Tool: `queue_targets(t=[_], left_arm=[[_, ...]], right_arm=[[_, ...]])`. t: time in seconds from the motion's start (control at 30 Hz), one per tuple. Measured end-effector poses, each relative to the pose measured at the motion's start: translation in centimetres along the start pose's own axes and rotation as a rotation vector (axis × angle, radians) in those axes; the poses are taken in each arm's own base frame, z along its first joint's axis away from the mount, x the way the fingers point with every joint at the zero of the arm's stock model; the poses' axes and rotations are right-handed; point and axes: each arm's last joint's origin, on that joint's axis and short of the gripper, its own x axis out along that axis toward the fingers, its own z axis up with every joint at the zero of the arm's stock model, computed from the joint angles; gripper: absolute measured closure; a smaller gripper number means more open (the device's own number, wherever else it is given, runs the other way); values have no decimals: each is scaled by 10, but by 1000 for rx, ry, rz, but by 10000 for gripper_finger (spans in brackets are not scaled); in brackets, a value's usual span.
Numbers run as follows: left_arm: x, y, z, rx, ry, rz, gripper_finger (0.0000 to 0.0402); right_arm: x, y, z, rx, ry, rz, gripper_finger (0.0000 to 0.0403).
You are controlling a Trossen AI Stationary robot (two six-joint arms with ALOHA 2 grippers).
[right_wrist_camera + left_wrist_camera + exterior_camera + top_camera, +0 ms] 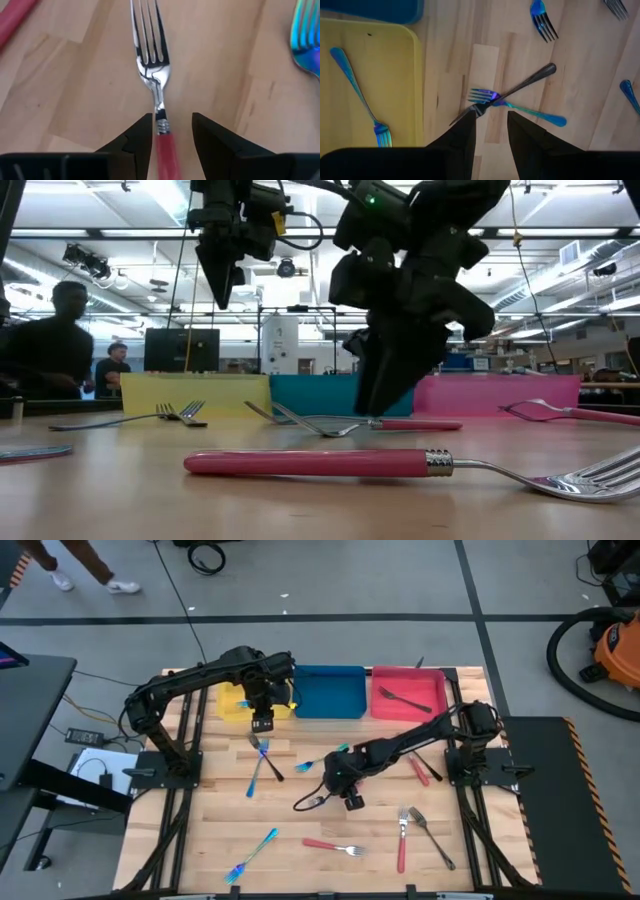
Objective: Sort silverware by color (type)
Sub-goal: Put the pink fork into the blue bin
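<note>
Right gripper [171, 131], fingers parted, straddles red-handled fork [156, 95] at frame centre; close squarely on the handle's neck, then lift straight.

Left gripper [490, 131] waits, parted.

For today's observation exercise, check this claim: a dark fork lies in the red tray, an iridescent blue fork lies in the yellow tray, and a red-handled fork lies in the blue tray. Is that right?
Not quite. The blue tray holds no fork at all in the high view. The rest stands: a dark fork lies in the red tray, and an iridescent blue fork lies in the yellow tray.
</note>
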Motion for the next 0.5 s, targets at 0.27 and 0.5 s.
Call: queue_targets(t=[0.27,0.5], left_arm=[[0,0,1,-2,-6,2,290],[0,1,2,-24,-17,5,290]], right_arm=[[2,8,0,-32,15,-17,256],[2,6,-2,-49,40,-59,256]])
